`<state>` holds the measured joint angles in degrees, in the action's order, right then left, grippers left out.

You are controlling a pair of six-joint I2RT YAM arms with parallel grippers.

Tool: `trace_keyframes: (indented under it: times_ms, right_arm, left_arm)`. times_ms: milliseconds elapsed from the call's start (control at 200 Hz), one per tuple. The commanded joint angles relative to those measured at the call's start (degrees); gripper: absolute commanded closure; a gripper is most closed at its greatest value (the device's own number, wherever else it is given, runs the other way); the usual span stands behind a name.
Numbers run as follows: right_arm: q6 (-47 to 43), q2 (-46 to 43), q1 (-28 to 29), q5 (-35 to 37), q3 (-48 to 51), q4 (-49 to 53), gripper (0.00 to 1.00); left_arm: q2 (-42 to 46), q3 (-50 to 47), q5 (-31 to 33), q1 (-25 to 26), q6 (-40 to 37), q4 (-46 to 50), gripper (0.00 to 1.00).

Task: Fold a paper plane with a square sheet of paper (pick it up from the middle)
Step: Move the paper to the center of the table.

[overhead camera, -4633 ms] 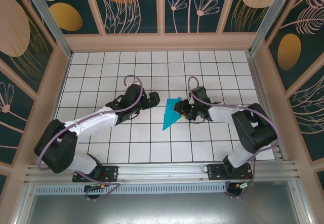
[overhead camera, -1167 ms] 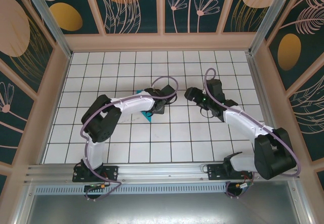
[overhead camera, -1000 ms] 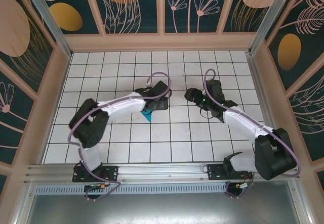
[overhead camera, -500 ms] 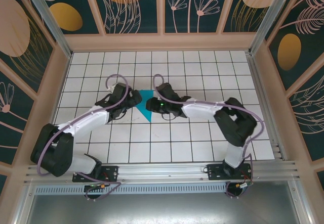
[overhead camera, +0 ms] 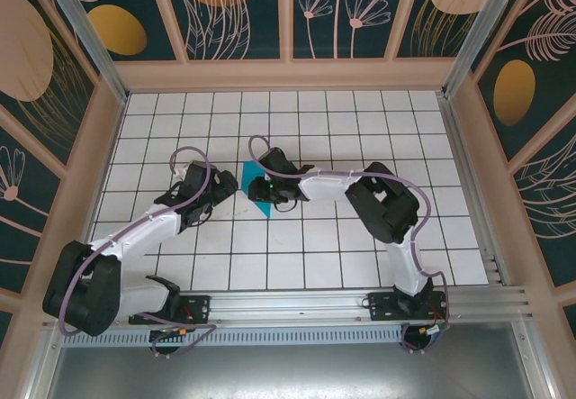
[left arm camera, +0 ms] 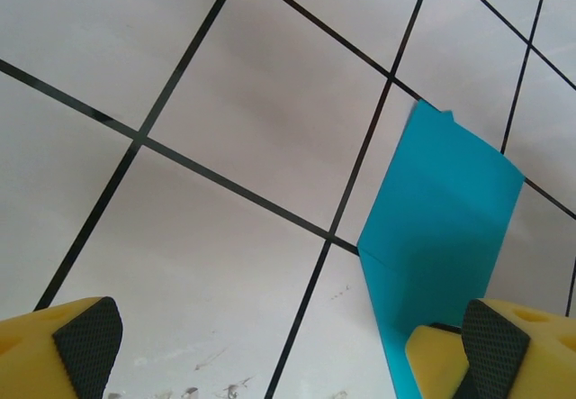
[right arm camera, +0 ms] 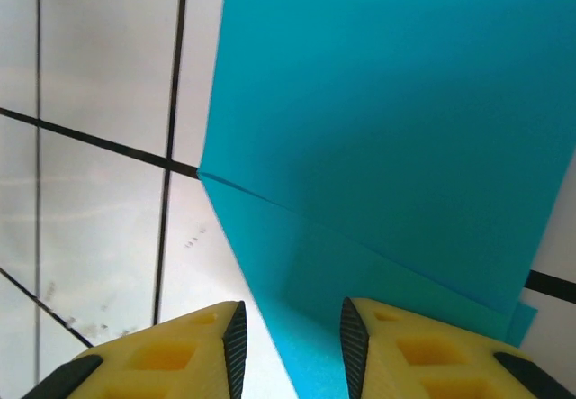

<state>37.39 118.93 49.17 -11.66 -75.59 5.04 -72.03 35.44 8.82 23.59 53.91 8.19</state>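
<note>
Yellow fingers (right arm camera: pixel 171 358) with black pads, on the right gripper (right arm camera: pixel 290 313), stood narrowly apart and unclamped. The near edge of the sheet of paper (right arm camera: pixel 387 120) ran into the gap between them. Contact between pads and paper could not be told from the right wrist view. The sheet was cyan-blue and lay flat on the white table (right arm camera: pixel 99 228). One crease crossed it diagonally, and a second layer peeked out at its near right corner.

In the top view the right gripper (overhead camera: pixel 263 186) sat over the middle of the sheet (overhead camera: pixel 262 208), with cyan showing on its far and near sides.

The left gripper (left arm camera: pixel 288 349) was fully released. Its fingers (left arm camera: pixel 76 345) sat in the two bottom corners of the left wrist view, with bare tile between them. The right-hand finger overlapped the near corner of the sheet (left arm camera: pixel 441 228), and touch could not be confirmed.

From above, the left gripper (overhead camera: pixel 223 183) stood just left of the sheet and faced the right gripper across it. The sheet lay left of the table's (overhead camera: pixel 360 129) centre, well apart from the patterned walls (overhead camera: pixel 234 3).
</note>
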Motion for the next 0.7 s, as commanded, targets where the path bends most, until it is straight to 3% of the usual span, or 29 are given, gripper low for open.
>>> trace_keyframes:
  times_ms: [0, 155, 300, 390, 520, 696]
  right_arm:
    - [-12.8, 1.8, -0.5, 0.7, 0.9, 11.2, 0.64]
    - [-29.6, -2.4, -2.0, -0.7, 9.1, 15.1, 0.67]
    - [-34.9, -9.5, -2.6, -1.3, 12.4, 15.0, 0.67]
    - [-29.9, -14.5, -3.0, -1.3, 12.0, 12.1, 0.66]
    - [-15.6, -20.8, -3.1, 1.0, 14.2, 6.3, 0.6]
    - [-2.2, -22.5, -3.1, 3.2, 18.5, 0.4, 0.6]
  left_arm:
    - [0.3, -0.3, -1.8, -0.4, 0.1, -2.3, 0.01]
    - [0.0, -0.2, -4.0, -0.4, -1.6, -3.2, 0.02]
    - [-0.3, -0.6, -6.9, -0.4, -3.4, -4.8, 0.01]
    - [-0.2, -1.0, -9.3, -0.4, -3.8, -6.2, 0.02]
    - [-0.2, -1.9, -13.2, -0.4, -3.6, -8.3, 0.02]
    - [-0.4, -5.1, -19.2, -0.3, 0.1, -14.3, 0.01]
